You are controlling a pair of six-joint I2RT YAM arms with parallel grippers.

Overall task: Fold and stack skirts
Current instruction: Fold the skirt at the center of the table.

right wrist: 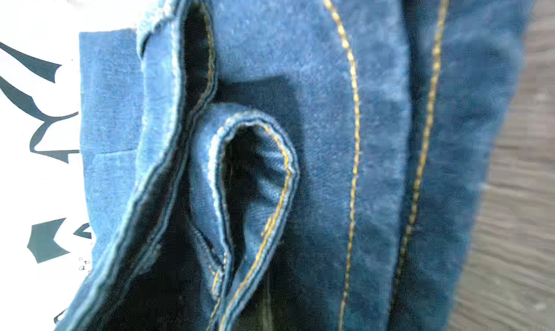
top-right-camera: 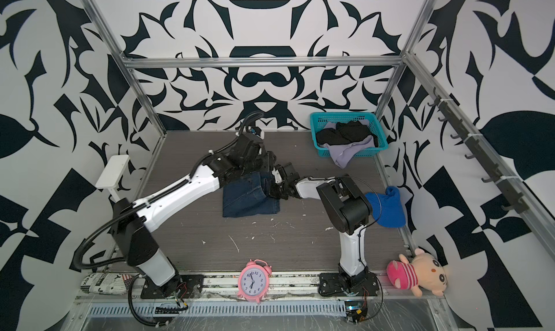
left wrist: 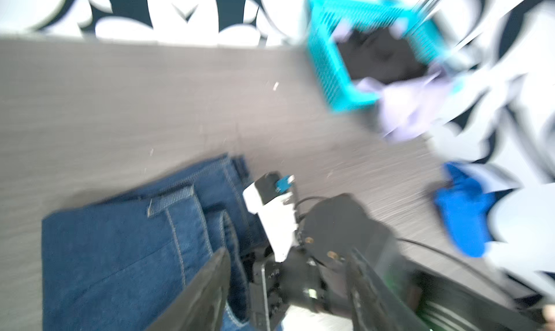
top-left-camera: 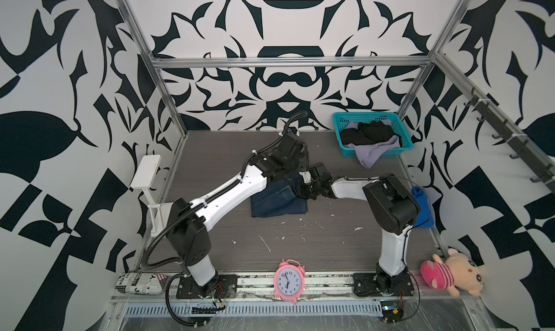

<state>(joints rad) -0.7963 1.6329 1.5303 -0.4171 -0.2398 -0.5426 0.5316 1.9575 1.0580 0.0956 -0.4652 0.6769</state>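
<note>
In both top views the dark blue denim skirt lies partly folded in the middle of the grey bench, with both arms over its far right corner. The plain black skirt and light lavender skirt sit in the teal plastic basket. The blurred left wrist view shows the left jaws released, spread and empty above the denim. The right wrist view is filled with bunched hems. The right jaws are clenched, but whether they pinch cloth cannot be told. Those loops probably want flattening and the edges squaring before the next fold. Open bench lies toward the pink alarm clock.
</note>
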